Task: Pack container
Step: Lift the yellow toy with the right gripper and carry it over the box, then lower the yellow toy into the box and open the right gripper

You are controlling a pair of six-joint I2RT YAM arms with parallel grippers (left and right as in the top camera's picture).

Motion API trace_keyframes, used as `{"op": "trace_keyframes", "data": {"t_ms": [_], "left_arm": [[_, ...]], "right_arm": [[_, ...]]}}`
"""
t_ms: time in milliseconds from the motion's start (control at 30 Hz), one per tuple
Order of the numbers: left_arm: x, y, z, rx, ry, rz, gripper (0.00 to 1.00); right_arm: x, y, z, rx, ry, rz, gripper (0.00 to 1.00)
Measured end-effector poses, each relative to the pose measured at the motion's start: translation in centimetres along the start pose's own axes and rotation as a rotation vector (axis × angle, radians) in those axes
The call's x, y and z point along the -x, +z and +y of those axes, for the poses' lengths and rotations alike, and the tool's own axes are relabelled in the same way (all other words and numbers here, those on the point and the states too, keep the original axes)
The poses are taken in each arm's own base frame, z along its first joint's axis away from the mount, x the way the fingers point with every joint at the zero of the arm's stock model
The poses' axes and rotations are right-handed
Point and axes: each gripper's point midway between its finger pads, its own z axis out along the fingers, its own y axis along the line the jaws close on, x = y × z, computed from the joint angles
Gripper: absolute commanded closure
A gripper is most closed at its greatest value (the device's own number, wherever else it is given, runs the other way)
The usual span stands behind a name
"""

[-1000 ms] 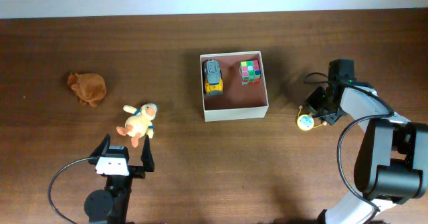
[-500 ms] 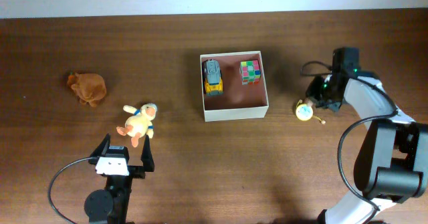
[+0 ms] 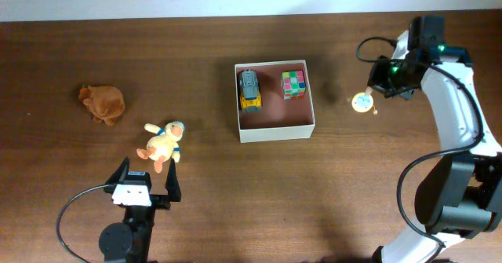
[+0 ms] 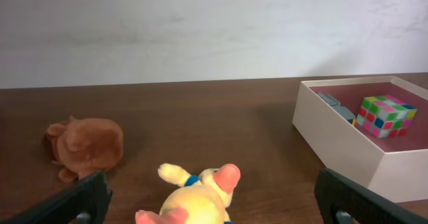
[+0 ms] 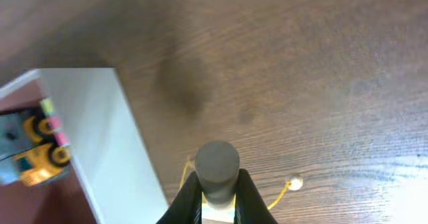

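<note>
The container (image 3: 277, 130), a white-walled box with a reddish-brown inside, sits mid-table. It holds a yellow toy truck (image 3: 249, 89) and a colour cube (image 3: 293, 83). My right gripper (image 3: 370, 96) is shut on a small round toy with a yellow cord (image 3: 361, 101), held above the table right of the container. In the right wrist view the fingers (image 5: 217, 192) clamp the toy's dark grey knob (image 5: 217, 162), with the container wall (image 5: 114, 137) to the left. My left gripper (image 3: 147, 178) is open and empty just in front of a yellow duck plush (image 3: 162, 144).
A brown plush (image 3: 103, 103) lies at the far left, also in the left wrist view (image 4: 85, 144). The duck (image 4: 200, 197) lies between my left fingers' line of sight and the container (image 4: 348, 144). The toy's cord ends in a bead (image 5: 292, 182).
My right gripper has lifted the small round toy off the table and carried it toward the far side, still right of the container. The left arm has not moved.
</note>
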Motion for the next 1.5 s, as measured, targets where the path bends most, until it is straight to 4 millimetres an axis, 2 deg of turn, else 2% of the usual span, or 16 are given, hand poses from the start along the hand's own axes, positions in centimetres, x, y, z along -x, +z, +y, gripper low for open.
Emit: {"op": "trace_keyframes", "data": {"t_ms": [133,300,633,833,900,967,1067,1233,1500], "left_arm": [[0.0,0.0,0.0,0.0,0.0,0.0,0.01],[0.0,0.0,0.0,0.0,0.0,0.0,0.01],[0.0,0.0,0.0,0.0,0.0,0.0,0.01],[0.0,0.0,0.0,0.0,0.0,0.0,0.01],[0.0,0.0,0.0,0.0,0.0,0.0,0.01],[0.0,0.0,0.0,0.0,0.0,0.0,0.01],[0.0,0.0,0.0,0.0,0.0,0.0,0.01],[0.0,0.0,0.0,0.0,0.0,0.0,0.01],[0.0,0.0,0.0,0.0,0.0,0.0,0.01]], "right_arm": [[0.4,-1.1,1.7,0.065,-0.04,-0.001,0.9],[-0.1,-1.7,5.3,0.186,-0.119,0.016,0.9],[-3.1,-1.2,12.8,0.331,-0.286,0.061,0.9],[-4.2,-0.9,17.1,0.385,-0.393,0.03,0.89],[-4.6,-0.8,18.6,0.393,-0.435,0.009,0.84],[-5.0,-0.6,20.1,0.395,-0.474,-0.01,0.84],[-5.9,-0.4,21.7,0.382,-0.52,-0.029,0.84],[-7.0,1.2,22.8,0.316,-0.569,-0.04,0.84],[-7.6,5.9,21.3,0.229,-0.557,0.024,0.84]]}}
